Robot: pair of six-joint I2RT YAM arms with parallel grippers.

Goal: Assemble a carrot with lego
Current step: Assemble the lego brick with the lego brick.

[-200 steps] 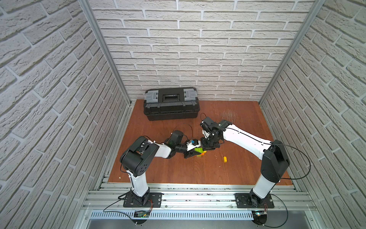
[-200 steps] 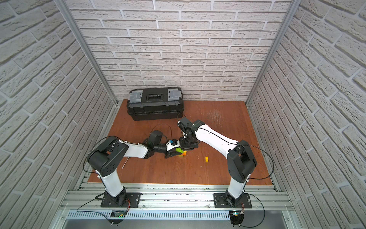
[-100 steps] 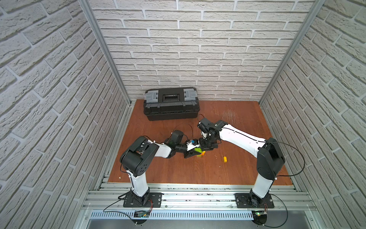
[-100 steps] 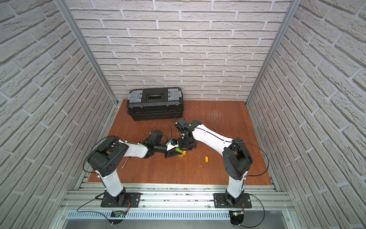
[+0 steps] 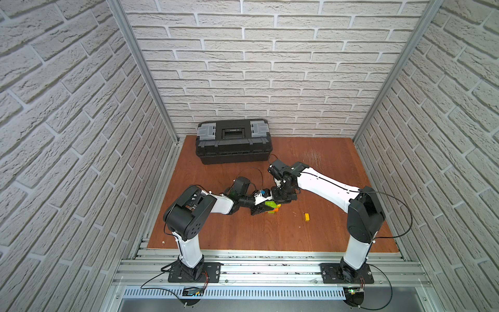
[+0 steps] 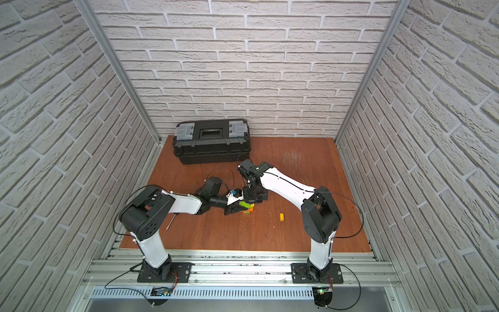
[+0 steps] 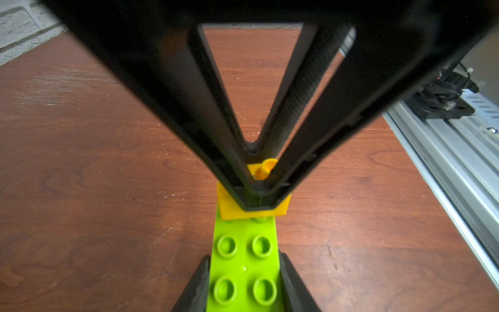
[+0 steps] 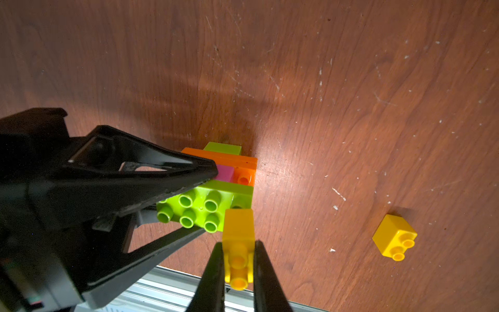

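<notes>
Carrot shows its pink brick in right wrist view, not left.

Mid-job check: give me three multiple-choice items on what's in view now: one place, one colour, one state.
1. The loose yellow brick lies: A) on the table, apart from the carrot B) stacked on the carrot C) in a bowl
2. The held brick in the right gripper is: A) pink B) yellow C) orange
3. The toolbox is: A) open B) tipped over C) closed
Answers: A, it sits alone on the wood; B, yellow shows between the fingers; C, its lid is down.
</notes>
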